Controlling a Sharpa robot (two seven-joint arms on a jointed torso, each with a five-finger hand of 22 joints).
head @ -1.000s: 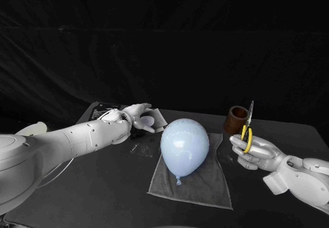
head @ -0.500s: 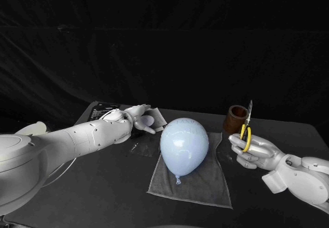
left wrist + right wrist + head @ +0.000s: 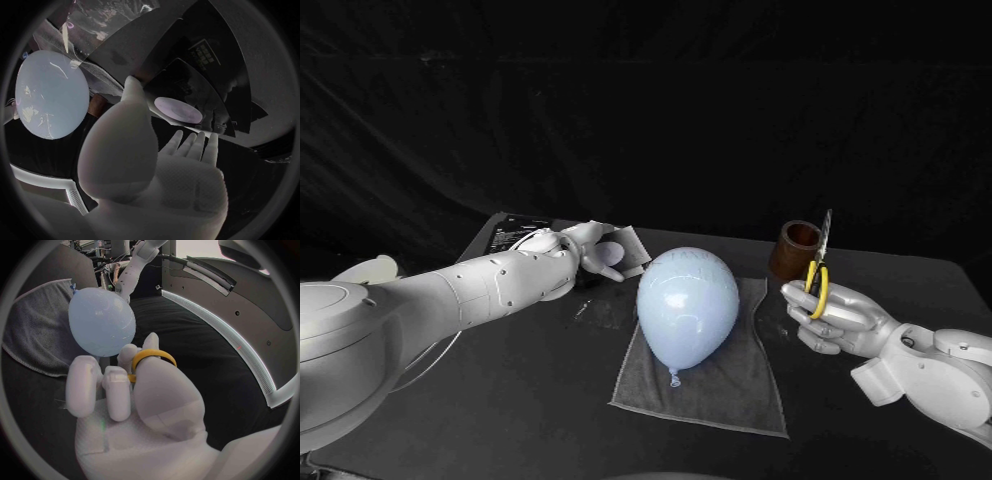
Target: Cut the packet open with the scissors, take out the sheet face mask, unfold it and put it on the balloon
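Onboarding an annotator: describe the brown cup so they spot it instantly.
Find the pale blue balloon on the grey towel mid-table. Past the towel's far right corner stands the brown cup, open-topped, behind the yellow-handled scissors the right robot hand holds up. Nothing else there is brown and upright.

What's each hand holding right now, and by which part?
Right hand holds the scissors by the yellow handles, blades up. Left hand is at the packet, open and not gripping it.
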